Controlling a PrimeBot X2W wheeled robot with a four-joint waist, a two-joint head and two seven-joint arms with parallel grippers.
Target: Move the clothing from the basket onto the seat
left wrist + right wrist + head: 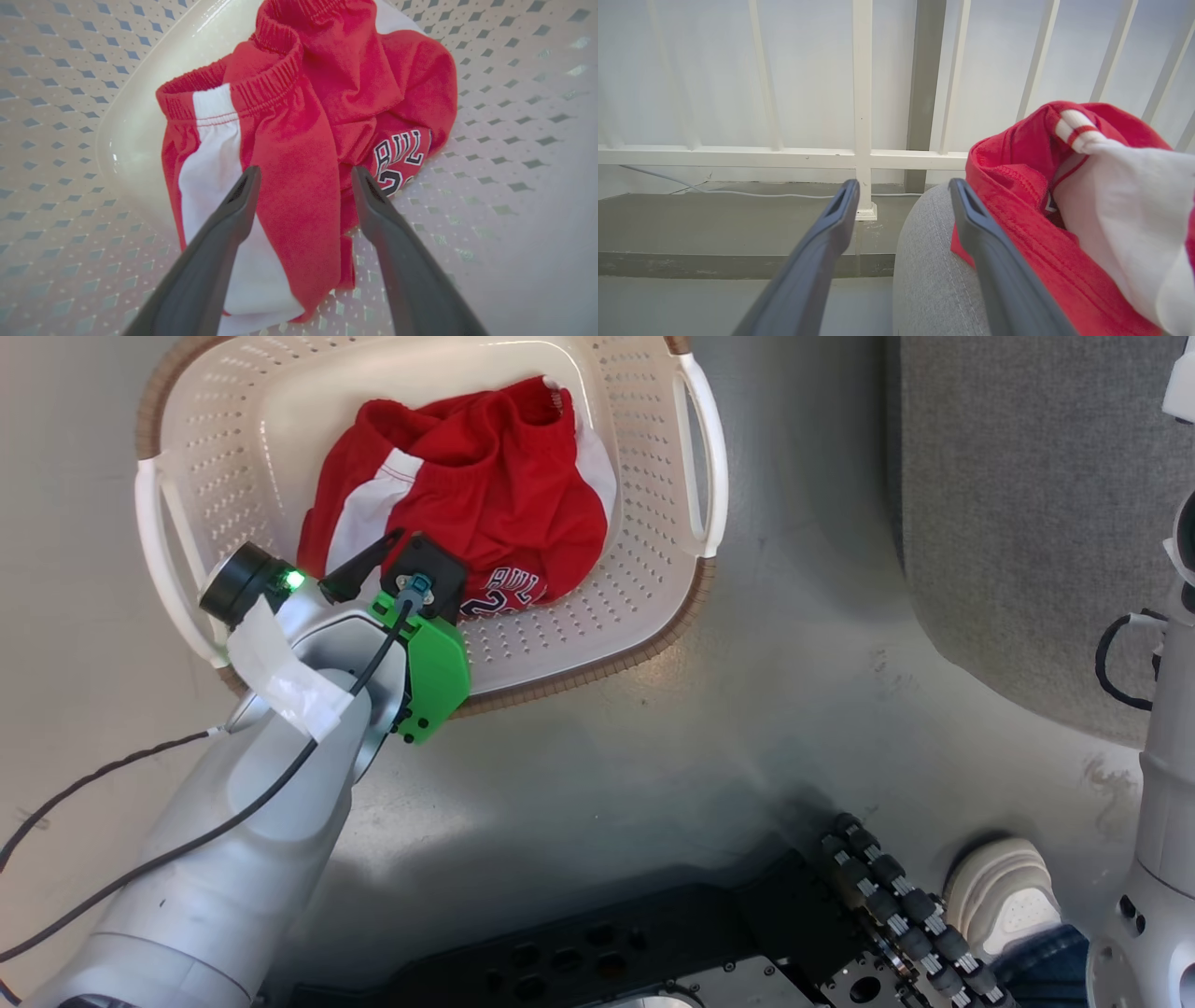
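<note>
The cream perforated basket (653, 569) stands on the floor at the upper left of the head view. Inside it lies crumpled red clothing (504, 495) with a white panel and dark lettering. My left gripper (306, 175) is down inside the basket and open, its two fingers apart above the clothing (299, 140). One dark finger (364, 565) shows past the wrist. My right gripper (903, 186) is open and holds nothing, just left of another red garment (1017, 214) with white striped trim that lies on the grey seat (929, 266).
The grey seat (1027, 504) fills the upper right of the head view, my right forearm (1167, 784) beside it. A person's pale shoe (1004, 896) stands at the lower right near my dark base (653, 943). A white railing (861, 93) rises behind the seat.
</note>
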